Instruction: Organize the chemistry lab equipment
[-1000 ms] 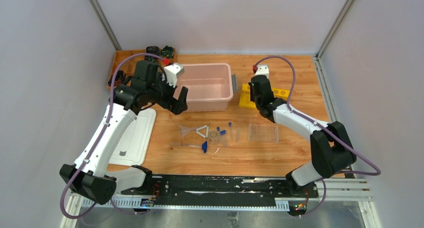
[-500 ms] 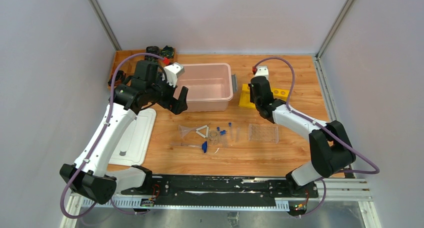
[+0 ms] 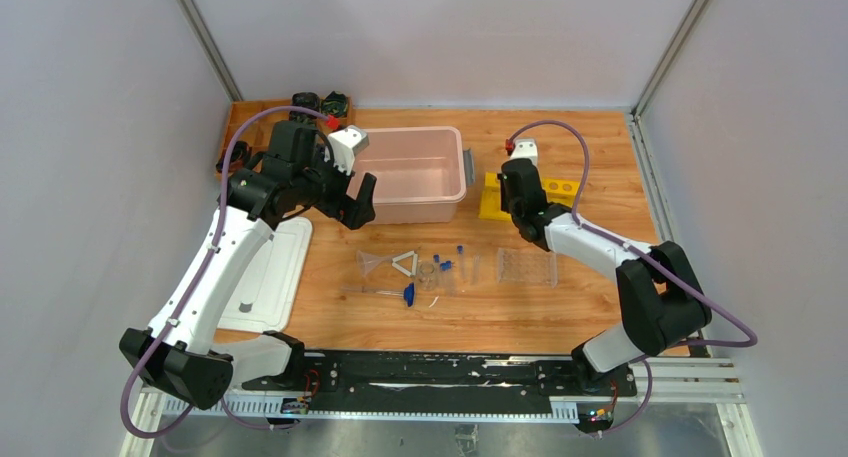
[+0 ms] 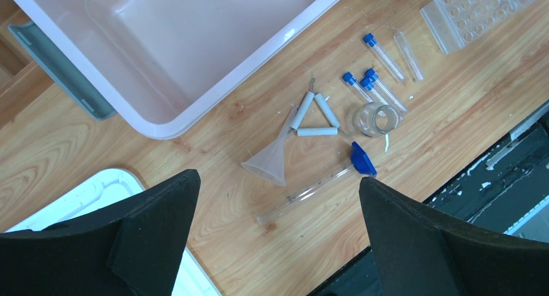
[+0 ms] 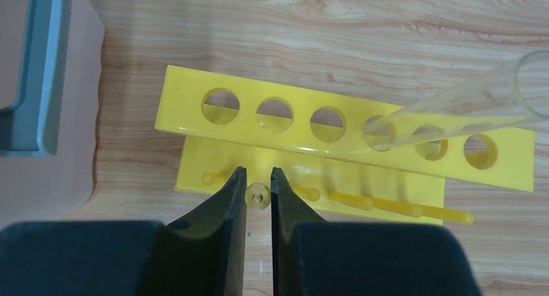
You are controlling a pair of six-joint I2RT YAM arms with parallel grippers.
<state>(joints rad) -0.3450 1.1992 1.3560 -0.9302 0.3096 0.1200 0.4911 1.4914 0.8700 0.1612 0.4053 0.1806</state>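
The small items lie mid-table: clear funnel (image 3: 373, 264) (image 4: 275, 160), white triangle (image 3: 404, 264) (image 4: 315, 118), tiny clear dish (image 3: 428, 271) (image 4: 375, 119), blue-capped clear tubes (image 3: 447, 260) (image 4: 382, 53), clear tube rack (image 3: 526, 266) (image 4: 479, 11) and blue-tipped thin rod (image 3: 385, 293) (image 4: 317, 186). My left gripper (image 3: 357, 202) (image 4: 278, 179) is open and empty, high above the funnel and rod. My right gripper (image 3: 515, 192) (image 5: 258, 191) is shut on a peg (image 5: 258, 196) of the yellow rack (image 3: 492, 197) (image 5: 343, 124).
A pink bin (image 3: 458, 167) (image 4: 194, 114) stands behind the items. A white lid (image 3: 270, 272) lies at the left. A clear tube (image 5: 466, 105) leans in one hole of the yellow rack. An orange tray (image 3: 245, 117) with dark parts sits at the back left.
My right gripper has moved slightly down at the yellow rack. The left arm and the items have not moved.
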